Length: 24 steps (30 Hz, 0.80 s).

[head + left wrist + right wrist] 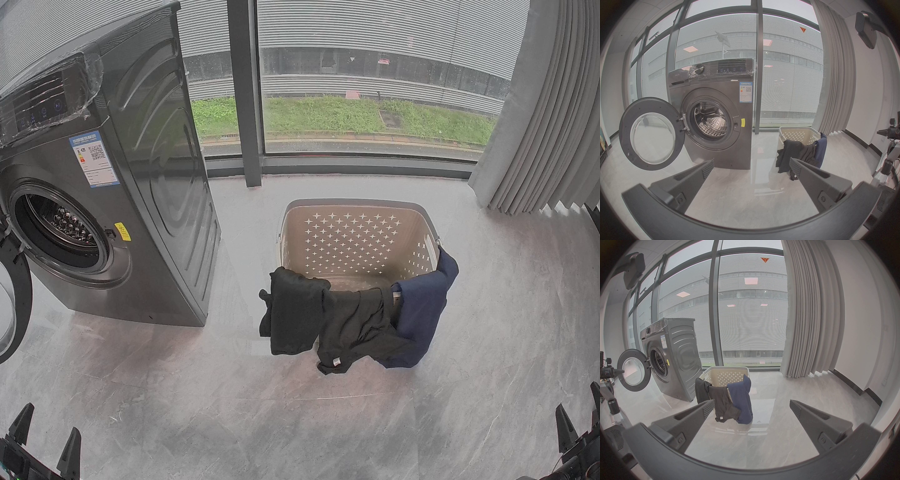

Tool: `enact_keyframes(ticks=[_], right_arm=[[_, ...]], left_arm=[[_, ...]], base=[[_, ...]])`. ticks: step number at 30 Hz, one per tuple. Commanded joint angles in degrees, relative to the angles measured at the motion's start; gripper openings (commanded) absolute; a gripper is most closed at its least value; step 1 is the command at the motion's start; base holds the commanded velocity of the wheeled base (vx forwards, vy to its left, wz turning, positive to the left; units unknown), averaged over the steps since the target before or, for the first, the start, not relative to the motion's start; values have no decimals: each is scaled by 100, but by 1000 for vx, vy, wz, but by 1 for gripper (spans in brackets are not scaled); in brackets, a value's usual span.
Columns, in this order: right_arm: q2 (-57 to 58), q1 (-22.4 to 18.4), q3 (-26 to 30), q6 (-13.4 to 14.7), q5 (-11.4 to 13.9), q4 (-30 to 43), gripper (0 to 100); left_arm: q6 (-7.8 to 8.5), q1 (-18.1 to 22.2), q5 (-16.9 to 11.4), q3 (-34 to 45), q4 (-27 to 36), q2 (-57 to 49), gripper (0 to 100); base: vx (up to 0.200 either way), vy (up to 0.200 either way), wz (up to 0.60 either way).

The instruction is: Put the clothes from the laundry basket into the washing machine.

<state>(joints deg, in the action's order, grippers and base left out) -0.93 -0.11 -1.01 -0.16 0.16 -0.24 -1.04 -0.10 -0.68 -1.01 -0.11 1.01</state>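
A beige laundry basket (356, 240) (800, 134) (725, 375) stands on the floor before the window. Black clothes (325, 315) (795, 153) (720, 401) and a navy garment (425, 300) (821, 148) (740, 394) hang over its near rim. The grey washing machine (125, 187) (715, 115) (675, 355) stands to the left with its round door (650, 134) (633, 369) swung open and the drum (62, 228) (709, 120) showing. My left gripper (45, 434) (751, 167) is open at the lower left, far from the basket. My right gripper (578, 409) (751, 407) is open at the lower right, holding nothing.
A grey curtain (550, 112) (806, 318) hangs at the right of the window. A window post (247, 94) rises behind the basket. Pale floor (250, 412) lies open between me and the basket.
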Motion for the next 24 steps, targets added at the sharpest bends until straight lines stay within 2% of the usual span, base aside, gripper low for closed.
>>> enact_keyframes(ticks=[1,11,20,24], right_arm=[[93,2,101,-2,2,-2,100],[93,2,101,-2,2,-2,100],[93,11,101,-2,2,-2,100],[93,2,101,-2,2,-2,100]], left_arm=[[-2,1,-2,101,-7,-101,100],[7,1,-2,101,-7,-101,100],[-2,1,-2,101,-7,-101,100],[7,1,-2,101,-7,-101,100]], base=[[0,0,0],[0,0,0],[0,-200,0],[0,0,0]])
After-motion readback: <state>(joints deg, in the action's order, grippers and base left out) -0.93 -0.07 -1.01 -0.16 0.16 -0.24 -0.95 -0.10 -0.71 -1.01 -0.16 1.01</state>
